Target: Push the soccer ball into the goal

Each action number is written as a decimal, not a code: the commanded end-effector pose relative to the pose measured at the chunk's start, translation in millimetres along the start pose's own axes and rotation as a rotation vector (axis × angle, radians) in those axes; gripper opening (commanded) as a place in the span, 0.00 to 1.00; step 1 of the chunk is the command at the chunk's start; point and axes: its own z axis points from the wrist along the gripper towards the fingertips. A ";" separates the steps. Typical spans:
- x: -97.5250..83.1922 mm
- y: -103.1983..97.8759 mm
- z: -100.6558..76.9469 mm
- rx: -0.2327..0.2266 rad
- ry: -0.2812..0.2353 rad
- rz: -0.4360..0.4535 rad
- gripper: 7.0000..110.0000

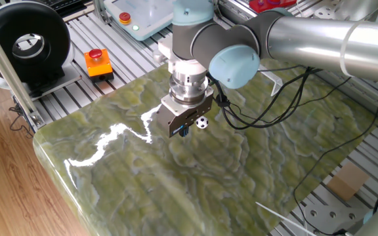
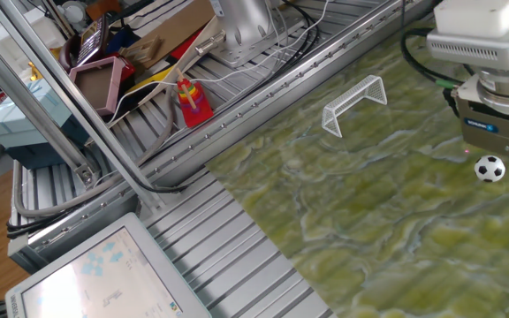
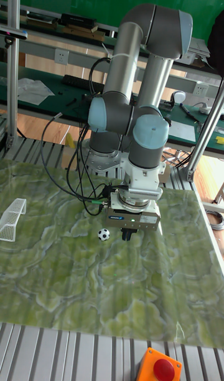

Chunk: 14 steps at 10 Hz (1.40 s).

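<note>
The soccer ball [image 1: 203,122] [image 2: 490,169] [image 3: 104,234] is a tiny white ball with black patches resting on the green marbled table [image 1: 195,183]. My gripper [image 1: 183,130] [image 3: 128,235] hangs just above the table right beside the ball, on the side away from the goal. Its fingers look pressed together with nothing between them. A small gap separates them from the ball. The goal [image 2: 356,101] [image 3: 12,218], a small white netted frame, stands far off near the table's edge, its mouth facing the ball. In the other fixed view the fingertips are cut off by the frame edge.
Black cables [image 1: 268,108] trail from the wrist across the table behind the ball. An orange box with a red button [image 1: 98,62] and a black round device [image 1: 25,40] sit off the table. A red toy [image 2: 193,102] stands on the metal rails.
</note>
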 end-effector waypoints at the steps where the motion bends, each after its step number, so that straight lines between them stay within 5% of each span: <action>1: -2.2 8.6 2.2 -0.041 -0.004 0.029 0.00; 14: -8.4 -6.6 -8.1 -0.047 -0.004 0.075 0.00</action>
